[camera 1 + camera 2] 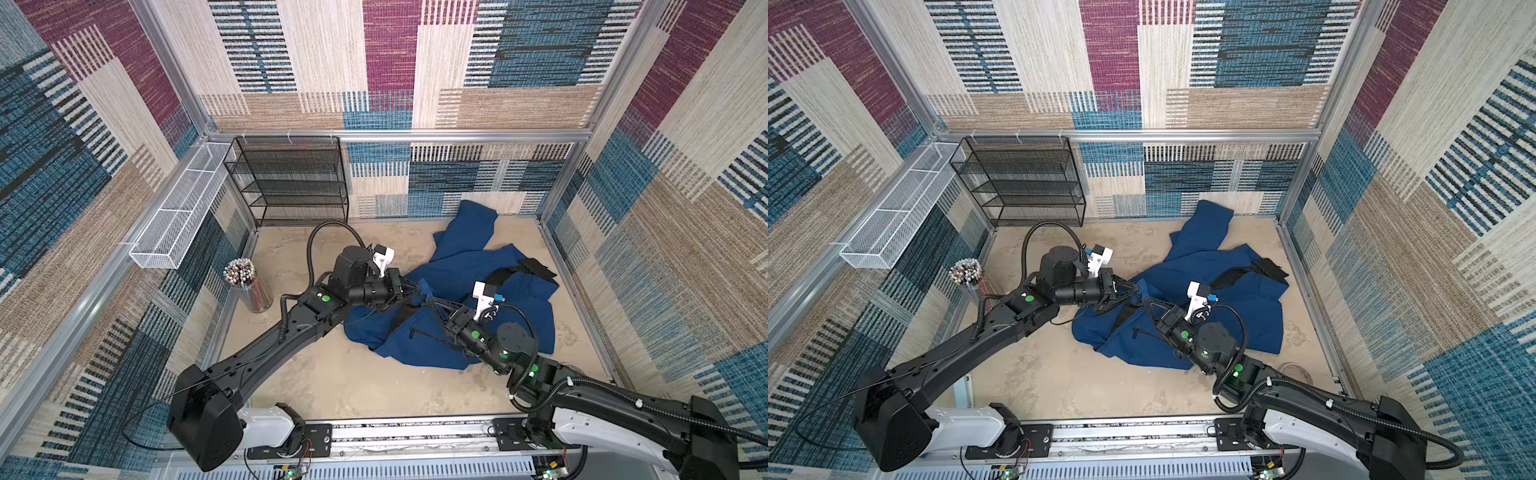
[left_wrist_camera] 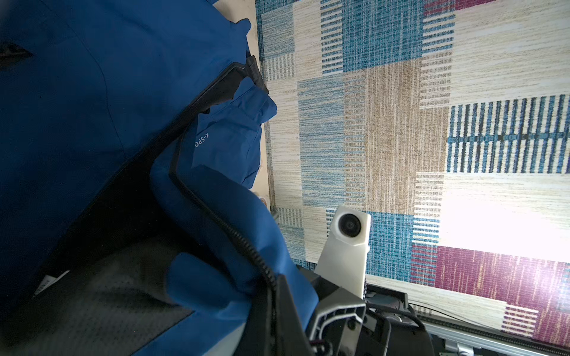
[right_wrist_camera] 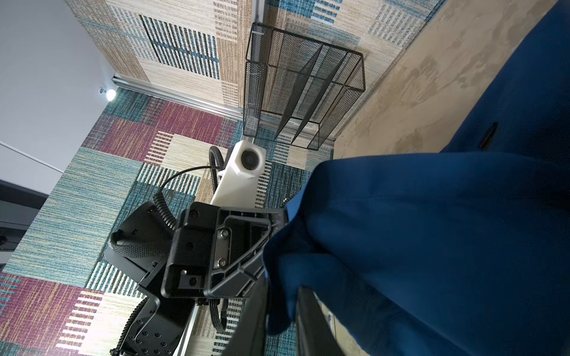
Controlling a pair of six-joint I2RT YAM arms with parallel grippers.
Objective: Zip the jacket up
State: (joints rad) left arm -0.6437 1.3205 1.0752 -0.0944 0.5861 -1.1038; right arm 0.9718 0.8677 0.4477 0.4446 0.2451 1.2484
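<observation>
The navy blue jacket lies crumpled on the tan floor, its front open and the black lining showing. My left gripper is shut on the jacket's front edge, right at the black zipper teeth. The white chest text shows further along that edge. My right gripper meets it tip to tip, its fingers closing on a fold of blue fabric. Both grippers are well above the floor. No zipper slider is visible.
A black mesh rack stands against the back wall. A white wire basket hangs on the left wall, above a clear cup of pencils. Carpeted walls close the floor in on three sides.
</observation>
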